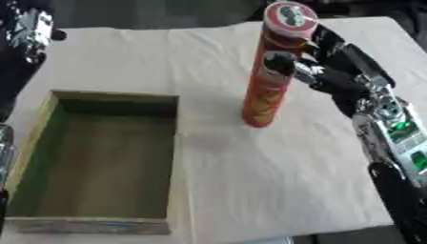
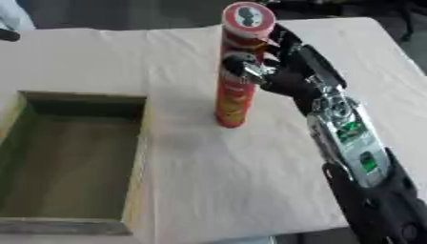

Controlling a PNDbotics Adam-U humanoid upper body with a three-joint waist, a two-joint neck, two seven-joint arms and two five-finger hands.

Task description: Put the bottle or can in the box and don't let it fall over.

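my right hand (image 1: 333, 76) is open round the can (image 1: 271, 71) up high, tall, light, tippy, likely slick, box (image 1: 177, 143) at eight o'clock.

My right hand (image 2: 288, 71) reaches in from the right, thumb and fingers open, forearm angled down

You are looking down on a table (image 1: 275, 181) covered by a pale cream cloth (image 2: 217, 167) that shows soft creases. The cloth reaches to the table's near edge, where it ends over a dark strip of floor (image 1: 333, 237). Beyond the far edge you see a dim grey floor (image 1: 150, 13), mostly in shadow. Light falls evenly over the cloth, brightest near the far right corner (image 2: 367, 28).
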